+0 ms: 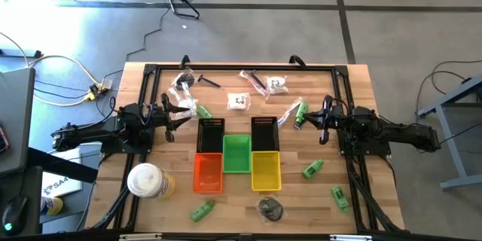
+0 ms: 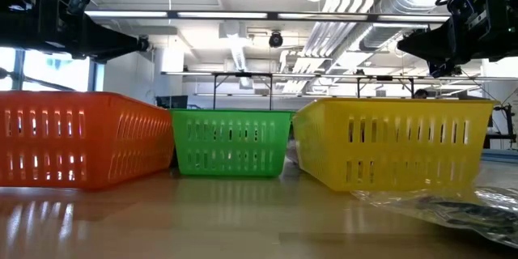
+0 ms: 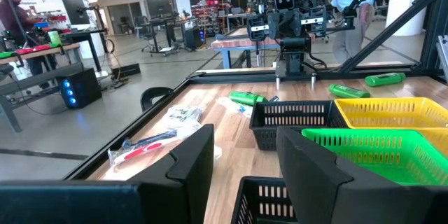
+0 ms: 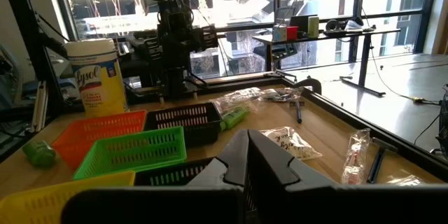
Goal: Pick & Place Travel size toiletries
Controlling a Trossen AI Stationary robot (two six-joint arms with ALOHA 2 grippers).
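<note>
Left gripper point(image 1: 183, 113) hangs over the table's left half, fingers apart with nothing between them, tips just short of the left black basket point(image 1: 211, 134). A green tube point(image 1: 203, 111) lies just beside those tips, and a clear-wrapped packet point(image 1: 183, 84) sits a little beyond toward the far edge.

Right gripper point(image 1: 322, 120) mirrors it on the right half, fingers pressed together, holding nothing, with a green tube point(image 1: 300, 115) just in front of it.

Between the arms the baskets crowd the centre: two black, counting the right black basket point(image 1: 264, 132), plus one green basket point(image 1: 236, 153), one orange basket point(image 1: 208, 173) and one yellow basket point(image 1: 265, 171), five in all, walls touching or nearly so.

Green toiletries count five: the other three are a green bottle point(image 1: 313, 169), another point(image 1: 340, 197) near the right edge, and one point(image 1: 202, 210) at the near edge. White wrapped pieces point(image 1: 239, 101) and point(image 1: 276, 84) lie in the far strip, beside a dark razor point(image 1: 203, 80). A dark crumpled packet point(image 1: 271, 208) rests at the near edge. The wipes canister point(image 1: 146, 180) stands near the left corner. Bare wood stays open along both side edges.
</note>
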